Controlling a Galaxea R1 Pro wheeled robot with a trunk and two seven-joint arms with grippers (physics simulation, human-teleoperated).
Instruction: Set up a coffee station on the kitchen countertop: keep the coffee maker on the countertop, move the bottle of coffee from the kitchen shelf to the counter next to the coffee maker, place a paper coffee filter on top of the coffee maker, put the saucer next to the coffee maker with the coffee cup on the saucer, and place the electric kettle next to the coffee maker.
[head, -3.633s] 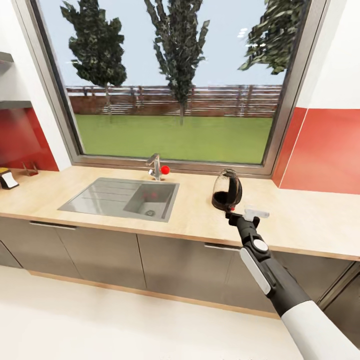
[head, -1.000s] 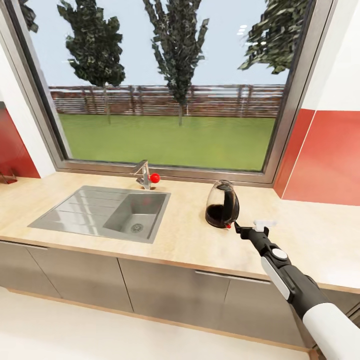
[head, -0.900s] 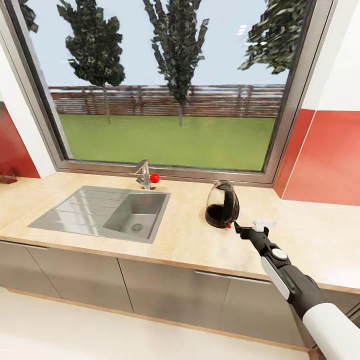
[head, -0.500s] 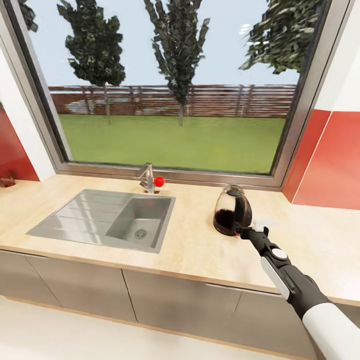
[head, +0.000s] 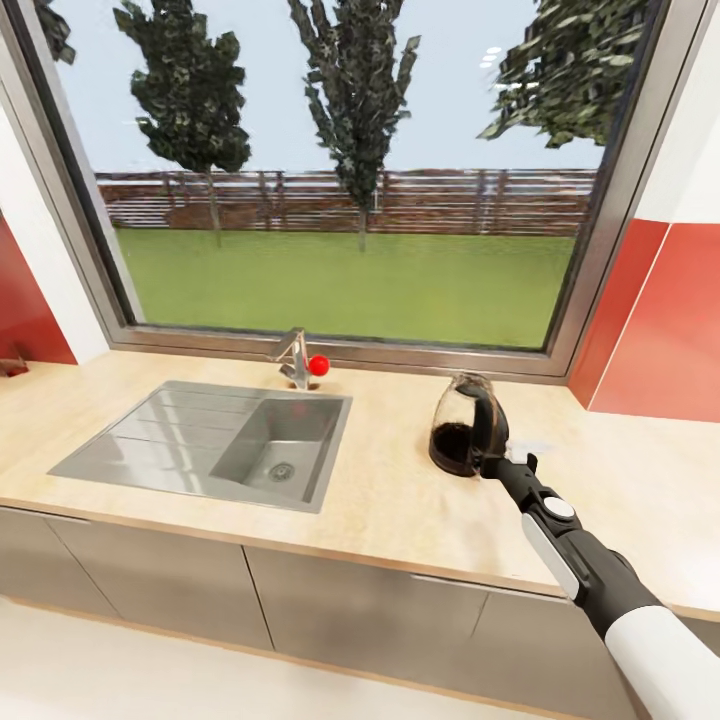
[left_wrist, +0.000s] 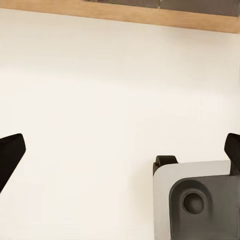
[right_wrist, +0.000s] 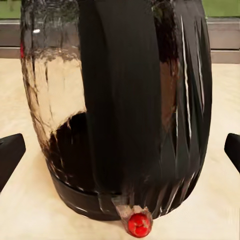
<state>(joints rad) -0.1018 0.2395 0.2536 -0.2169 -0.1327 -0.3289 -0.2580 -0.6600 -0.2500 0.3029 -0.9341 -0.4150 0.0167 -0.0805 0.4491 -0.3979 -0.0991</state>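
Observation:
The electric kettle (head: 466, 425), rounded clear glass with a dark base and black loop handle, stands upright on the kitchen countertop (head: 380, 500) right of the sink. My right gripper (head: 497, 463) reaches in at the base of its handle. In the right wrist view the kettle's black handle (right_wrist: 125, 100) stands close ahead between the two spread fingertips (right_wrist: 10, 152), and a small red button (right_wrist: 139, 224) shows at its foot; the right gripper (right_wrist: 120, 150) is open. My left gripper (left_wrist: 120, 155) is open over pale floor with nothing between its fingers.
An inset steel sink (head: 210, 440) with a faucet (head: 296, 358) and red knob lies left of the kettle. A large window runs behind the worktop, and a red wall panel (head: 660, 320) stands at the right. Grey cabinet fronts (head: 330, 610) sit below.
The head view has shifted as the robot came nearer. My right gripper has closed the gap to the kettle and now sits at its handle, where it stood apart earlier.

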